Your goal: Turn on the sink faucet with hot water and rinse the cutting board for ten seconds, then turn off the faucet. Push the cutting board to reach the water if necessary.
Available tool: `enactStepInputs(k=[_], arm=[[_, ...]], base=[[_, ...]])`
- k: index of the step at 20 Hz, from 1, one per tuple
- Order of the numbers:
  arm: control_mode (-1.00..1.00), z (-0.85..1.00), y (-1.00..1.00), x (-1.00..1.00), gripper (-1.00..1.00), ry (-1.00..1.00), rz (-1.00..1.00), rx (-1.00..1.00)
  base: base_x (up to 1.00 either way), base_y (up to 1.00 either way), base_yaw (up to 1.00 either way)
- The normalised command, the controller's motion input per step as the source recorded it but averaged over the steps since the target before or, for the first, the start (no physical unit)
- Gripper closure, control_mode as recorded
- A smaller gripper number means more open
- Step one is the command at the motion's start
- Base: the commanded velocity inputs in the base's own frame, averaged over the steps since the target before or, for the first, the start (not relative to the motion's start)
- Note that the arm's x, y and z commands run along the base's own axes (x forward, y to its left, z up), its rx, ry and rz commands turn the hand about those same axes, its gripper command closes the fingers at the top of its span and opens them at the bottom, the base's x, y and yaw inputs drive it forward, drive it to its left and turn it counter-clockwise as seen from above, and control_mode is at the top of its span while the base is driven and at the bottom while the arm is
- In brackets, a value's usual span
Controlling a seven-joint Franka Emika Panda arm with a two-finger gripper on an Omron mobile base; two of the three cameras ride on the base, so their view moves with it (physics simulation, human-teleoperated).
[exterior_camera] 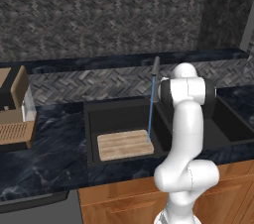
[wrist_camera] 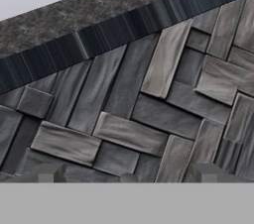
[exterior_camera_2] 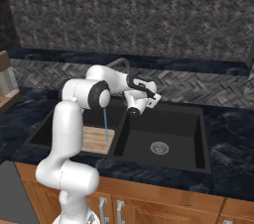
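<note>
Brown appliance [exterior_camera: 15, 114] left of sink [exterior_camera: 94, 119], seemingly clear.

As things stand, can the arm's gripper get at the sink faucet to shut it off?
Probably yes. The gripper is open and hangs over the sink close beside the sink faucet, with nothing between them; the water falls onto the cutting board, off to one side.
</note>
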Motion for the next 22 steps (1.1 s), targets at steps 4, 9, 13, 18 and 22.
enactStepInputs(k=[4,9,13,18,22], arm=[[-1.0,0.06,0.0,-0.12,-1.0,0.01,0.0,0.0],[-1.0,0.1,0.0,-0.21,-1.0,0.08,0.0,0.0],[-1.0,0.14,0.0,-0.25,-1.0,0.11,0.0,0.0],[-1.0,0.2,0.0,-0.24,-1.0,0.11,0.01,0.0],[-1.0,0.21,0.0,-0.29,-1.0,0.07,0.05,0.0]], base=[[0.0,0.0,0.0],[0.0,0.0,0.0],[0.0,0.0,0.0],[0.0,0.0,0.0],[0.0,0.0,0.0]])
